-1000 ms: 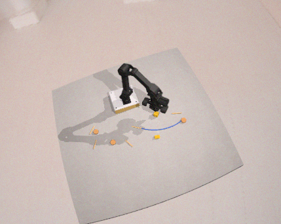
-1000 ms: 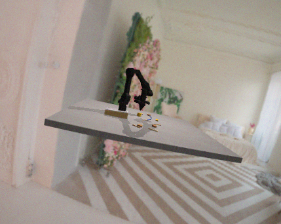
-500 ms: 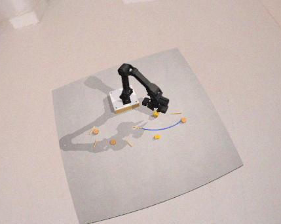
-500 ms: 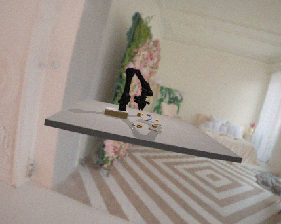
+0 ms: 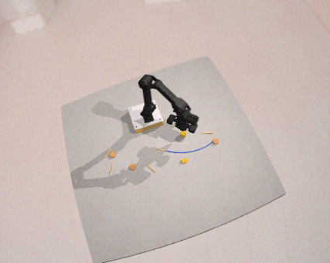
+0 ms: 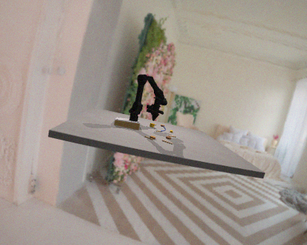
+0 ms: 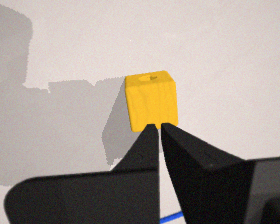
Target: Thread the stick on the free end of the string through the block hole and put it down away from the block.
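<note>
The yellow wooden block (image 5: 183, 134) (image 6: 152, 125) (image 7: 152, 104) rests on the table. Its hole shows on the narrow upper face in the wrist view. My gripper (image 5: 182, 130) (image 7: 157, 131) is shut and empty; its tips overlap the block's lower edge in the wrist view, and I cannot tell whether they touch it. The blue string (image 5: 185, 152) (image 6: 164, 129) (image 7: 171, 217) curves on the table from the round button (image 5: 215, 141) to the thin stick (image 5: 160, 149), which lies left of the block in the top view. The string does not pass through the block.
A smaller yellow piece (image 5: 185, 161) (image 6: 171, 131) lies beyond the string. Loose sticks lie beside the string's button (image 5: 207, 133), near the middle (image 5: 151, 168) and at the left (image 5: 111, 169) (image 5: 108, 153). Two loose buttons (image 5: 132, 167) (image 5: 112, 154) lie there too. The arm's base (image 5: 146, 117) is behind.
</note>
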Action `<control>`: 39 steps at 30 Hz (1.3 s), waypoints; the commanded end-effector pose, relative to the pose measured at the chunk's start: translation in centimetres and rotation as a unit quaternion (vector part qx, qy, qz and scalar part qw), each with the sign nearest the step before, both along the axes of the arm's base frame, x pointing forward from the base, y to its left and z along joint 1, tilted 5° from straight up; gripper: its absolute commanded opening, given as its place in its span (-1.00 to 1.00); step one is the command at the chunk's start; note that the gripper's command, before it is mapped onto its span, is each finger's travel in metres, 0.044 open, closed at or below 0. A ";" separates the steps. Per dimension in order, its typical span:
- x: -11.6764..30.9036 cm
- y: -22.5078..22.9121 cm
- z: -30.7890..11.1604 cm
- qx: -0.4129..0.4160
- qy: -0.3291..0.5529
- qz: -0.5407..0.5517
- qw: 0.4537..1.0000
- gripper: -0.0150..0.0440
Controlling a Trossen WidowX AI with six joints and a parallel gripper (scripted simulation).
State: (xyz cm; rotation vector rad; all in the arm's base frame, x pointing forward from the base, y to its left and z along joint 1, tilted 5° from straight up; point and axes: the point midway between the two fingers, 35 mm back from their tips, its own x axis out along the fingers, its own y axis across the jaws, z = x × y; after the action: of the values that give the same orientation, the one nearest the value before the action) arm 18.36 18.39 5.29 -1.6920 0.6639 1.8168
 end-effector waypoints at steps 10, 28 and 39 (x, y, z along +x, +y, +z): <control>0.2 -0.2 0.0 -0.002 0.002 -0.038 0.999 -0.31; 4.5 -6.4 -0.6 -0.036 0.056 -0.874 0.482 1.00; 5.7 -9.4 -0.8 -0.039 0.063 -0.992 0.098 1.00</control>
State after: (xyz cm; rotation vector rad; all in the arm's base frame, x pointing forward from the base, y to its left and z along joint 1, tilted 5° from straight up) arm 22.63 12.47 4.89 -0.2156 1.5761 0.3367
